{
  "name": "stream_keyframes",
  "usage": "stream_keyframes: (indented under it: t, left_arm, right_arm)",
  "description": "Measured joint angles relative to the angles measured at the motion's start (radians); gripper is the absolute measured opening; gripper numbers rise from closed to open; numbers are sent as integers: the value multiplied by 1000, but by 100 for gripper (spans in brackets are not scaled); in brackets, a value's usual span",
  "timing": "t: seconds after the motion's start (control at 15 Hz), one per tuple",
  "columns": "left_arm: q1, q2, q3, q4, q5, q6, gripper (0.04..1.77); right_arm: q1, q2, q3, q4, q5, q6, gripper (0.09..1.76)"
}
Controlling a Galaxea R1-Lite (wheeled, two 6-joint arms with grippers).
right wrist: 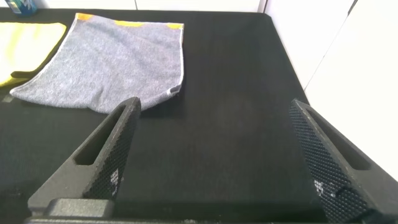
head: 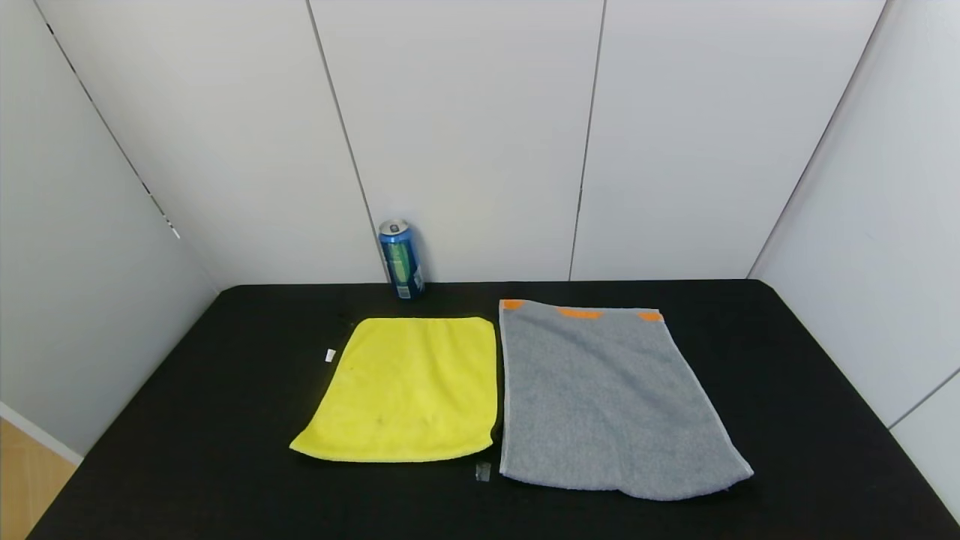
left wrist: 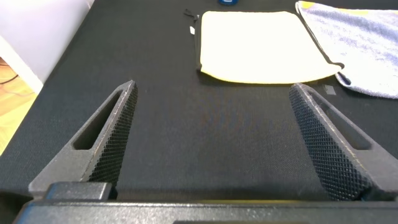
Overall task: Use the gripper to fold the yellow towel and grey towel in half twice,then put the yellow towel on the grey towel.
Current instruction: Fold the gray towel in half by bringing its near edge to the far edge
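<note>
The yellow towel (head: 409, 388) lies flat and unfolded on the black table, its small white tag (head: 329, 355) at its left edge. Right beside it the larger grey towel (head: 611, 397) lies flat, orange patches (head: 579, 313) along its far end. Neither arm shows in the head view. My left gripper (left wrist: 212, 93) hangs open over bare table, short of the yellow towel (left wrist: 261, 46). My right gripper (right wrist: 214, 106) is open too, above bare table to the right of the grey towel (right wrist: 106, 62). Nothing is between either pair of fingers.
A blue drink can (head: 401, 259) stands upright at the back of the table (head: 187, 420), behind the yellow towel. White panel walls close in the back and both sides. A small clear scrap (head: 483, 471) lies near the towels' front edges.
</note>
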Motion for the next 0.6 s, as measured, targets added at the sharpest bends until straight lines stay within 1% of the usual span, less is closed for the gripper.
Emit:
stream_keyframes:
  t: [0.6]
  left_arm:
    - [0, 0, 0, -1, 1, -1, 172]
  right_arm:
    - [0, 0, 0, -1, -1, 19, 171]
